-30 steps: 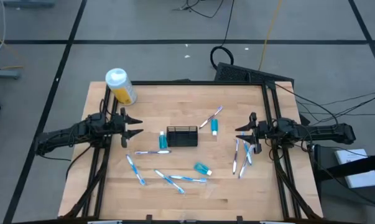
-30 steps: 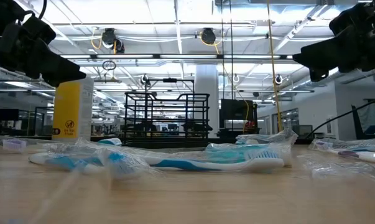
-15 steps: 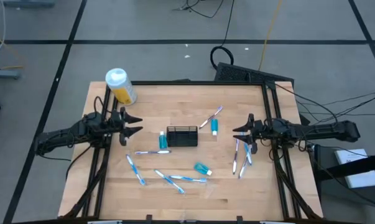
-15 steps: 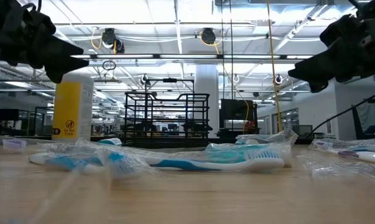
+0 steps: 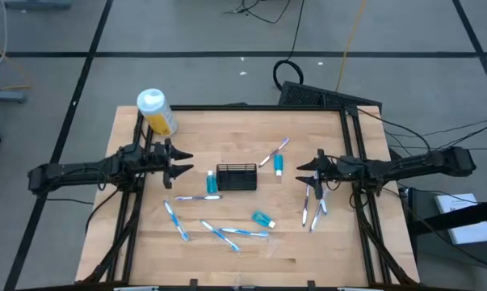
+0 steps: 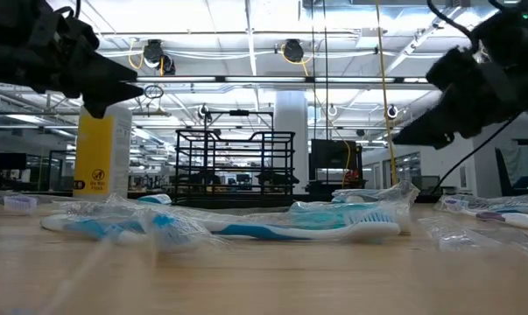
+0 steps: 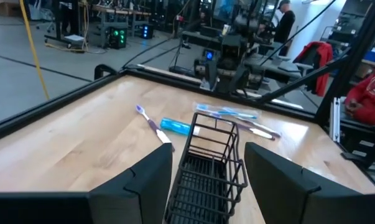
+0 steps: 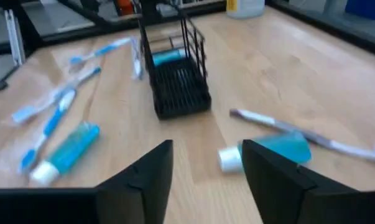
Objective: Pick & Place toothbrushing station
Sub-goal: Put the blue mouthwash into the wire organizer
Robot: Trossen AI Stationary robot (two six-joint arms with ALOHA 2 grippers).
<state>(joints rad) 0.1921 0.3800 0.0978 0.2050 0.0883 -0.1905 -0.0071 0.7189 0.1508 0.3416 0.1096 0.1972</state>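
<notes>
**Basket mid-table, both pincers half open and empty**

Basket sits at the table centre, upright, nothing visible inside. Left pincer hovers just left of it, fingers half open, pointing at it; wrist view has the basket straight ahead between its fingers. Right pincer is right of the basket, also about half open, holding nothing, above the table near a cluster of brushes. Teal tube lies touching or just beside the basket's left end; another tube to its right, a third nearer the front. More brushes scattered at the front-left. Yellow bottle stands at the far-left corner.
</notes>
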